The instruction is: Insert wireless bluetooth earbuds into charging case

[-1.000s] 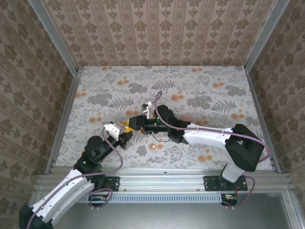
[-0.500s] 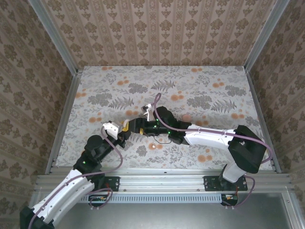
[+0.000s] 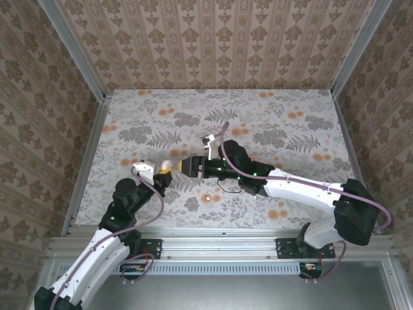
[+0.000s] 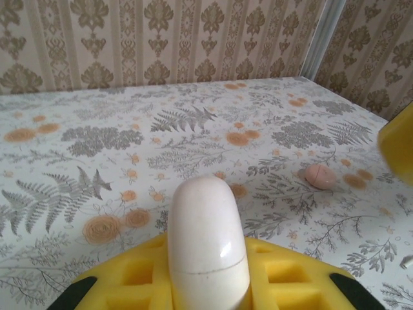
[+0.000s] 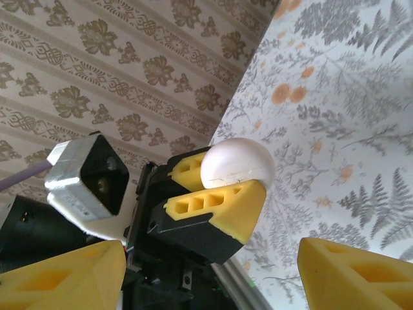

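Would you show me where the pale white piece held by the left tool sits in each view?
Top external: the pale white piece sits left of centre, slightly below the middle.
Left wrist: bottom centre.
Right wrist: mid-frame.
Shared landmark: the yellow pads of the left tool gripping it.

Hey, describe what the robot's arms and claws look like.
The left arm and right arm have white shells, black joints and trailing purple cables. The left claw and right claw carry yellow fingers with square cut-outs on black mounts.
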Controlling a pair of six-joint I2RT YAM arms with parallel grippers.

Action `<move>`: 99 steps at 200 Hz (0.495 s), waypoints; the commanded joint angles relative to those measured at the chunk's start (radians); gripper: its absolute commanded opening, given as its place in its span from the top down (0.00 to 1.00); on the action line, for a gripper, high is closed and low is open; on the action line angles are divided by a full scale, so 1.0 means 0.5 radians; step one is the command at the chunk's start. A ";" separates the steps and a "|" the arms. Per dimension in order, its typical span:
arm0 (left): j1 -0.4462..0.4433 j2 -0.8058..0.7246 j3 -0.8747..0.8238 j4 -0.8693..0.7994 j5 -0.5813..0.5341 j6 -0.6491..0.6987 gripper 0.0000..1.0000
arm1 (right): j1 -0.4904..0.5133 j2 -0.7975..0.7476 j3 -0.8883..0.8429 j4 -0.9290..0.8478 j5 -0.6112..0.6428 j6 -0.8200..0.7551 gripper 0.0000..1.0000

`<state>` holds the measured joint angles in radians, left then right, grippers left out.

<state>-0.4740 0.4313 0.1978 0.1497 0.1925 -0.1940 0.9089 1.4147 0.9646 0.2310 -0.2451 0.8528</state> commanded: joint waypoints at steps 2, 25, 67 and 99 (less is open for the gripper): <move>0.104 0.071 0.070 0.025 0.224 -0.108 1.00 | -0.046 -0.134 -0.047 -0.133 0.082 -0.219 0.29; 0.155 0.145 0.087 0.068 0.331 -0.137 1.00 | -0.106 -0.194 -0.069 -0.181 0.076 -0.331 0.30; 0.216 0.240 0.121 0.088 0.492 -0.128 1.00 | -0.193 -0.340 -0.129 -0.192 0.039 -0.639 0.31; 0.238 0.300 0.125 0.133 0.587 -0.115 1.00 | -0.256 -0.478 -0.198 -0.170 -0.051 -1.078 0.34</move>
<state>-0.3645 0.5655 0.2234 0.1707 0.4076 -0.2440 0.8040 1.2442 0.8921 0.1452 -0.2325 0.5343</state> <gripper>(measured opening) 0.230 0.677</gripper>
